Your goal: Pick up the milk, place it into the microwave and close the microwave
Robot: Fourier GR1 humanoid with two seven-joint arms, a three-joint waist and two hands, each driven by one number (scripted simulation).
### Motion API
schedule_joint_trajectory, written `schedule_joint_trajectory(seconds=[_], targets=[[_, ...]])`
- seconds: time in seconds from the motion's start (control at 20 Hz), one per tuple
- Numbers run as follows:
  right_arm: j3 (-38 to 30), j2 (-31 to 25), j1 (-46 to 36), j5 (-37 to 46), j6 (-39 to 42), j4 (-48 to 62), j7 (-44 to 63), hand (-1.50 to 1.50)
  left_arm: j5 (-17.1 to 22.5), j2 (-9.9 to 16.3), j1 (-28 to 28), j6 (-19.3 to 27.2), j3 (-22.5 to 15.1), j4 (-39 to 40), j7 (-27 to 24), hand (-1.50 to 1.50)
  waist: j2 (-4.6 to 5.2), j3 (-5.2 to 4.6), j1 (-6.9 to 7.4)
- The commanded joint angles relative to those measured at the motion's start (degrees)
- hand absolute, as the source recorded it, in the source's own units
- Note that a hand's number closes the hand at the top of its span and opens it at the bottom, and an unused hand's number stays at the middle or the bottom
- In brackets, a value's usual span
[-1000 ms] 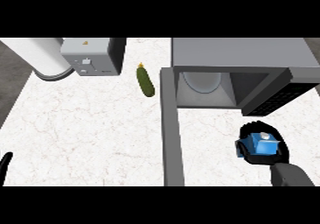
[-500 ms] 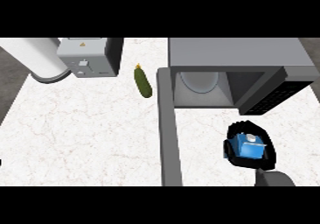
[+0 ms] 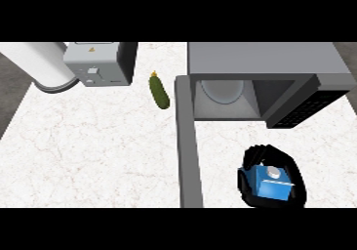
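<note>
My right hand (image 3: 253,157) is curled around a blue milk carton (image 3: 271,184) with a white cap, low at the right in the head view. It hovers in front of the open grey microwave (image 3: 261,58), below its cavity (image 3: 226,96). The microwave door (image 3: 187,141) stands swung out toward me, just left of the hand. Black fingers hide much of the carton's sides. My left hand barely shows at the left edge.
A green cucumber (image 3: 160,92) lies left of the microwave. A grey toaster (image 3: 98,63) stands at the back, and a white cylinder (image 3: 43,64) beside it at the far left. White marble counter (image 3: 88,146) spreads to the left of the door.
The right hand with the milk has slid down and a little left in the view. The left hand, seen at the lower left edge earlier, has almost left the view.
</note>
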Motion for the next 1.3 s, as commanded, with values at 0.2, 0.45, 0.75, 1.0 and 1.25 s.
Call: schedule_joint_trajectory(seconds=[0.2, 0.45, 0.75, 1.0, 1.25], targets=[[4.89, 3.68, 3.92, 4.93, -7.00, -9.89, 5.33, 1.50, 3.93, 0.15, 2.22, -3.21, 4.55, -2.19, 1.73, -1.50, 0.06, 0.04, 0.37], [6.20, 5.81, -8.10, 6.98, -14.86, -4.59, 8.94, 1.50, 4.74, -0.75, 0.68, -4.49, 6.12, -0.32, 1.80, -1.50, 0.14, 0.04, 0.69], [3.87, 5.85, -22.97, 10.38, -25.86, 5.43, 13.62, 1.50, 3.50, 2.25, -3.45, -4.93, 9.96, 6.33, -0.23, -1.50, 0.25, 0.01, 0.86], [-0.97, 5.86, -29.15, 9.00, -28.43, 19.05, 9.72, 1.50, 2.64, -0.65, -0.81, -6.58, 8.10, 3.19, 1.08, -1.50, 0.27, 0.05, 1.07], [-9.83, 5.00, -35.40, 6.25, -24.28, 35.21, 2.28, 1.50, 4.06, 0.43, -0.26, -9.10, 10.52, 4.61, 0.18, -1.50, 0.41, 0.07, 1.45]])
